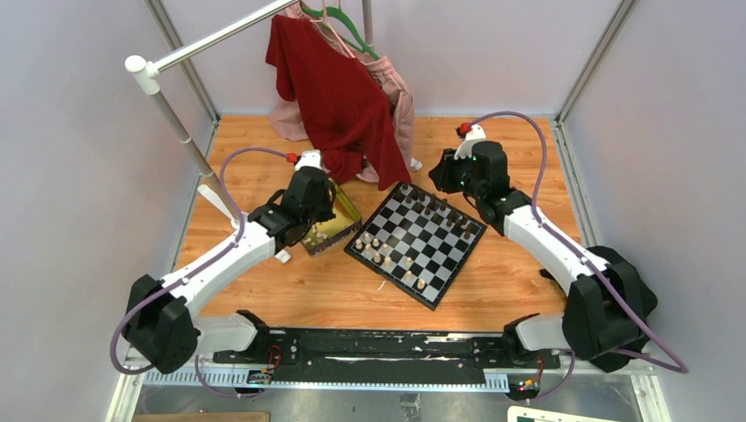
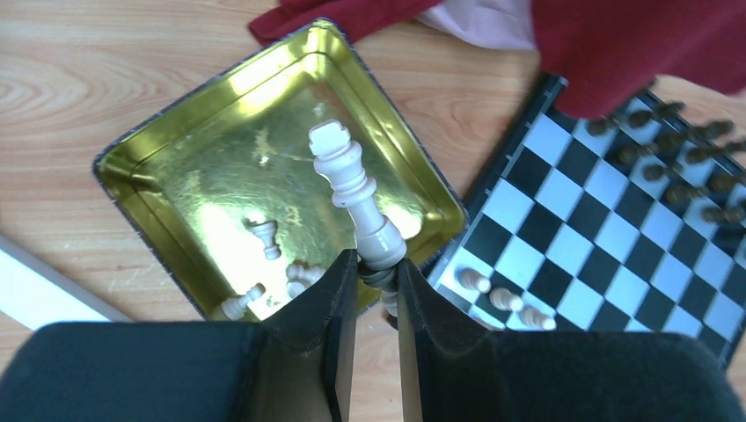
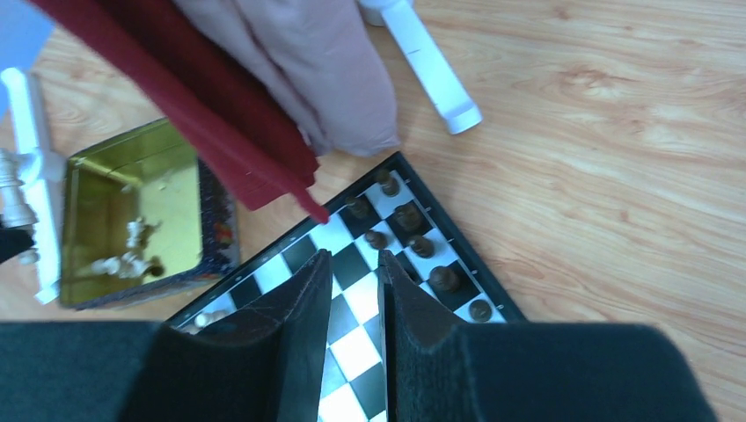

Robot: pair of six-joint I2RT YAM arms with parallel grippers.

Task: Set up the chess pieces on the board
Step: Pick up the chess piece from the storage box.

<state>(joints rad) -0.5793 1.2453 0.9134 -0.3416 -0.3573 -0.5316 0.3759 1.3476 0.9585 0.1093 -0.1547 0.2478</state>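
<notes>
Shiny gold square tin [image 2: 176, 149] open on a light wooden tabletop [image 1: 290, 290], 1 dark red garment [image 1: 339, 97] and 1 pale pink garment [image 1: 400, 105] hanging behind it, green hanger [image 1: 350, 28] above, white rail [image 1: 211, 37], white rack foot [image 3: 431, 66] flat on the wood

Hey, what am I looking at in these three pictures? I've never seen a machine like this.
It is a robot: a left arm and a right arm bolted to a wooden table. One picture looks down from above; the other two come from a camera on each wrist. On the table lie a checkered board with some pieces and a gold tin holding a few light pieces; clothes hang behind. The left tool pinches a white chess piece over the tin. The right tool hovers over the board, slightly apart and empty.
</notes>
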